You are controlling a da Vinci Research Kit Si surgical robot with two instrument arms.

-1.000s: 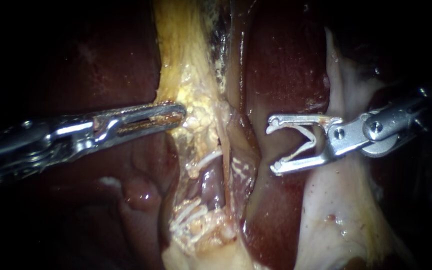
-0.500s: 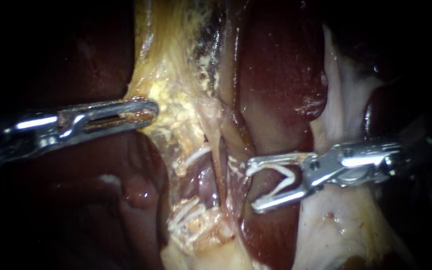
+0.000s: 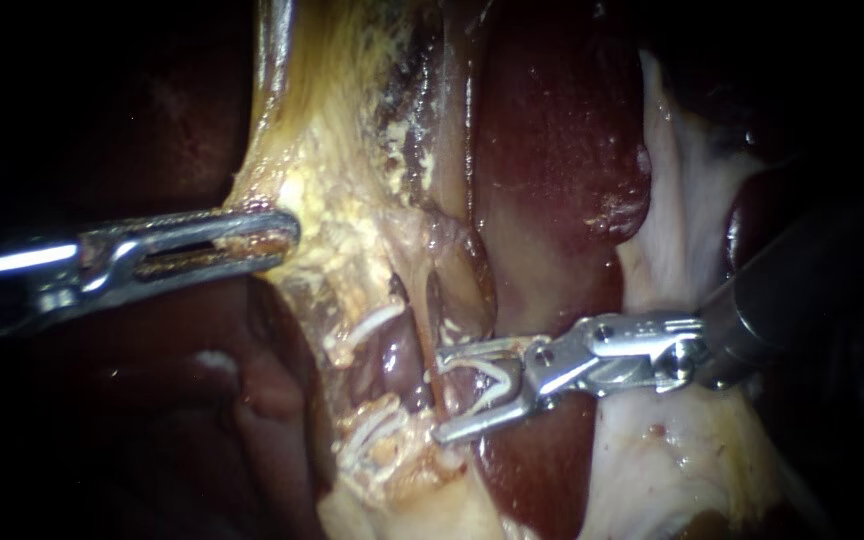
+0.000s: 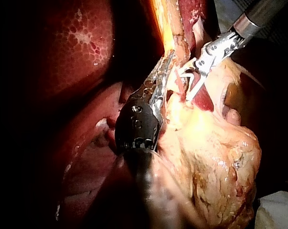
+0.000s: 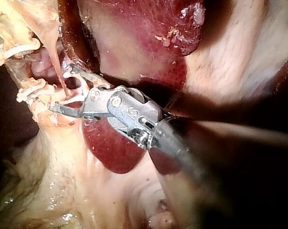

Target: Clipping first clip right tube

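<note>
Clamped on the edge of the yellow fatty tissue [image 3: 347, 215]: left instrument [image 3: 287, 235], jaws pressed together on it, pulling it taut toward the left beside the dark red liver [image 3: 552, 150]. In from the right: right instrument [image 3: 442, 397], jaws spread wide, carrying an open white clip [image 3: 497, 375] seated against both. Placed astride the thin right tube [image 3: 434, 375], or so it seems in the dim endoscope view; clearer from the right wrist, with the pink strand running between the two jaw tips. Farther right, pale membrane [image 3: 672, 240] under the shaft.
</note>
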